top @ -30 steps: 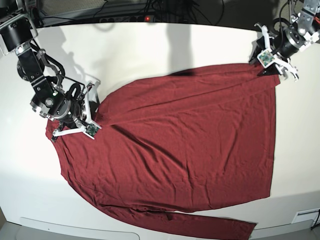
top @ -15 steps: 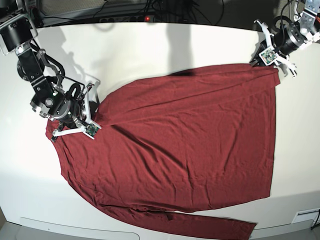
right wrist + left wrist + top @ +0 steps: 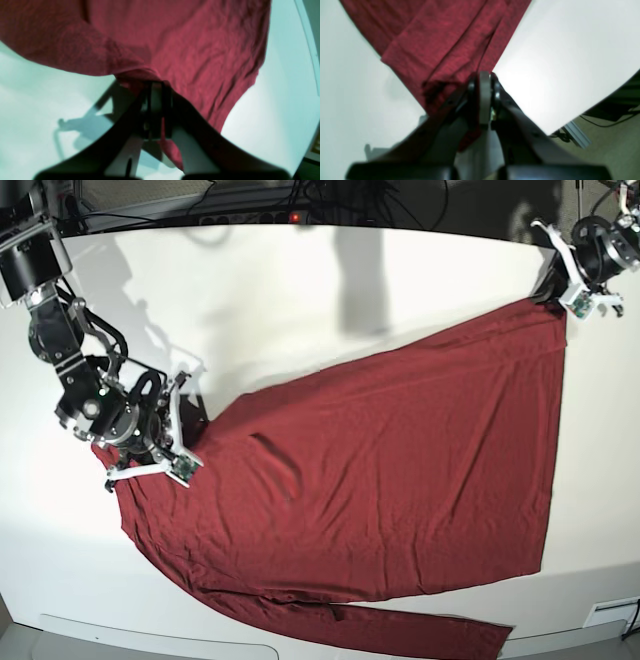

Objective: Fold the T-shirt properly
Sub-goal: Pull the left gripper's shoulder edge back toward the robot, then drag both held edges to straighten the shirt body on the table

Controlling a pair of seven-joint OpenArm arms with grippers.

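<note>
Maroon T-shirt [image 3: 400, 470] spread on white tabletop [image 3: 300, 290]; left end effector [image 3: 483, 82] and right end effector [image 3: 156, 87] each clamped tight on fabric corners.

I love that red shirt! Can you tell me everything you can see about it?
The T-shirt is dark red, thin, wrinkly knit with no print. It lies spread on the white table, one long sleeve trailing along the near edge. The left gripper has its fingers shut on one far corner, pulled taut. The right gripper pinches the opposite edge.
</note>
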